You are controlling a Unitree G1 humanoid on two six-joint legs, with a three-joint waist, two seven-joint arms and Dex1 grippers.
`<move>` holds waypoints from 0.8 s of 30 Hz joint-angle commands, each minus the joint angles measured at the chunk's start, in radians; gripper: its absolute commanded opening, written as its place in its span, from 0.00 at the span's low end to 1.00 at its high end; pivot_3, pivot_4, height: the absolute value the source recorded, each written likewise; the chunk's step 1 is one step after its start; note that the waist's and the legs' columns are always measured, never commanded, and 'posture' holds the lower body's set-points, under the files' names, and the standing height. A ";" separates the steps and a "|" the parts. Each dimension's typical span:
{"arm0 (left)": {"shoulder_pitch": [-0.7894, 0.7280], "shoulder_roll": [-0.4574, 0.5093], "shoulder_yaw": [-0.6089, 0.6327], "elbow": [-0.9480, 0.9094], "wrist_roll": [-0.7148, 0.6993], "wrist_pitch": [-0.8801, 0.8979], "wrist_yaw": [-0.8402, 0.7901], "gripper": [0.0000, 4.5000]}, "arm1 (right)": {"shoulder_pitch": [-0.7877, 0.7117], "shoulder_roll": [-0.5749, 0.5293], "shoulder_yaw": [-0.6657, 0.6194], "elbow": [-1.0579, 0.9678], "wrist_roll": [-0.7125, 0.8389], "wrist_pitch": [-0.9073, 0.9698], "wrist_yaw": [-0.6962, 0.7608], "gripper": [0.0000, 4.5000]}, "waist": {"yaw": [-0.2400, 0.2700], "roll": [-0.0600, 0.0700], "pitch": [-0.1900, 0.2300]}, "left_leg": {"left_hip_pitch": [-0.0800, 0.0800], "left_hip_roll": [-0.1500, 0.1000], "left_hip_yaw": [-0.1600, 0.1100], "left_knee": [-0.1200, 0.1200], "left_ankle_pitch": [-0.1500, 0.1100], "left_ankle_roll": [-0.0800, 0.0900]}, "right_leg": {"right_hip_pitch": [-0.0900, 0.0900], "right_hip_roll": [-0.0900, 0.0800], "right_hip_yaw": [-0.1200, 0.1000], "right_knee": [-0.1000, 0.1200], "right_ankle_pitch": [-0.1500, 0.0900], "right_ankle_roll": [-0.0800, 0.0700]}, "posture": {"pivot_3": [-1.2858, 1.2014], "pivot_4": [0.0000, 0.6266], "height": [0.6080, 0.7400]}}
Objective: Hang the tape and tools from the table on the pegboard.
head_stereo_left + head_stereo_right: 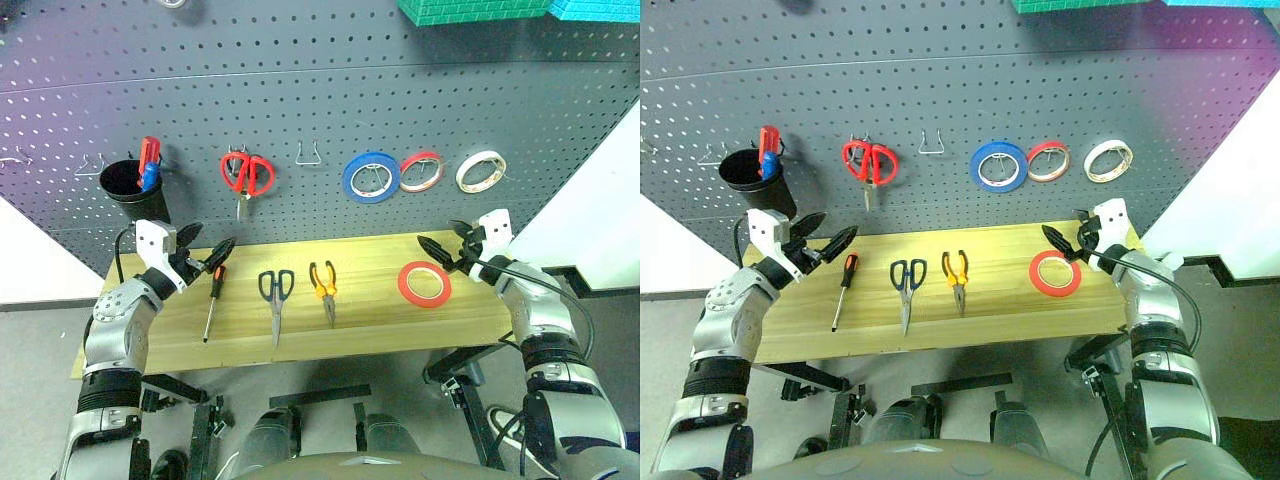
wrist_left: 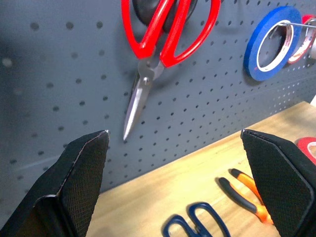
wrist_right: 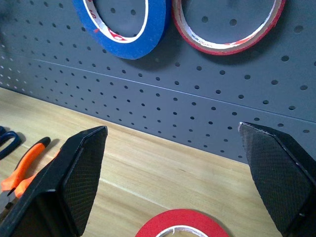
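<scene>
The red tape (image 1: 424,283) lies flat on the right part of the wooden table (image 1: 380,325). A screwdriver (image 1: 213,300), dark-blue scissors (image 1: 276,295) and orange-and-black pliers (image 1: 324,285) lie in a row on the left and middle. My left gripper (image 1: 208,245) hovers open above the screwdriver's handle, pointing toward the pegboard (image 1: 300,90). In the left wrist view its open fingers (image 2: 84,177) frame the board, with nothing between them. My right gripper (image 1: 447,242) is open just behind and right of the tape. In the right wrist view the tape (image 3: 180,224) lies below its fingers.
On the pegboard hang red-handled scissors (image 1: 247,173), a blue roll (image 1: 371,177), a small red-edged roll (image 1: 421,171) and a whitish roll (image 1: 480,171). A black cup (image 1: 132,185) with tools hangs at left. An empty wire hook (image 1: 309,153) sits between scissors and blue roll.
</scene>
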 commanded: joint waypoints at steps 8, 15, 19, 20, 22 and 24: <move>-0.010 0.001 -0.007 -0.004 0.017 -0.028 -0.004 1.00 | -0.035 -0.004 -0.003 0.007 0.003 -0.030 0.025 1.00 | 0.000 0.000 0.000 | 0.000 0.000 0.000 0.002 0.001 -0.002 | -0.002 0.000 0.000 0.006 0.000 0.000 | 0.49 0.11 1.00; -0.022 0.009 -0.025 -0.007 0.000 0.027 -0.041 1.00 | -0.042 -0.018 -0.002 0.014 -0.007 -0.032 0.033 1.00 | -0.002 0.000 0.000 | 0.000 0.001 0.000 0.002 0.002 -0.003 | -0.002 0.002 0.001 0.008 0.000 0.000 | 0.49 0.12 1.00; -0.041 0.021 -0.055 -0.013 -0.002 0.080 -0.094 1.00 | -0.042 -0.018 0.007 0.016 -0.018 -0.034 0.040 1.00 | -0.001 0.000 0.000 | 0.000 0.001 0.000 0.002 0.002 -0.003 | -0.003 0.002 0.001 0.008 0.000 0.000 | 0.49 0.13 1.00; -0.044 0.028 -0.067 -0.015 0.010 0.076 -0.110 1.00 | -0.041 -0.017 0.007 0.013 -0.017 -0.032 0.043 1.00 | -0.001 0.000 0.000 | 0.000 0.001 0.000 0.002 0.002 -0.003 | -0.003 0.002 0.001 0.008 0.000 0.000 | 0.49 0.14 1.00; -0.056 0.035 -0.085 -0.012 0.030 0.066 -0.124 1.00 | -0.041 -0.015 0.006 0.011 -0.018 -0.030 0.047 1.00 | -0.001 0.000 0.000 | 0.000 0.001 0.000 0.002 0.002 -0.003 | -0.003 0.002 0.001 0.008 0.000 0.000 | 0.49 0.14 1.00; -0.081 0.040 -0.115 -0.001 0.046 0.061 -0.156 1.00 | -0.041 -0.015 0.014 0.015 -0.026 -0.030 0.056 1.00 | -0.001 0.000 0.000 | 0.000 0.001 0.000 0.002 0.002 -0.003 | -0.003 0.002 0.001 0.008 0.000 0.000 | 0.49 0.16 1.00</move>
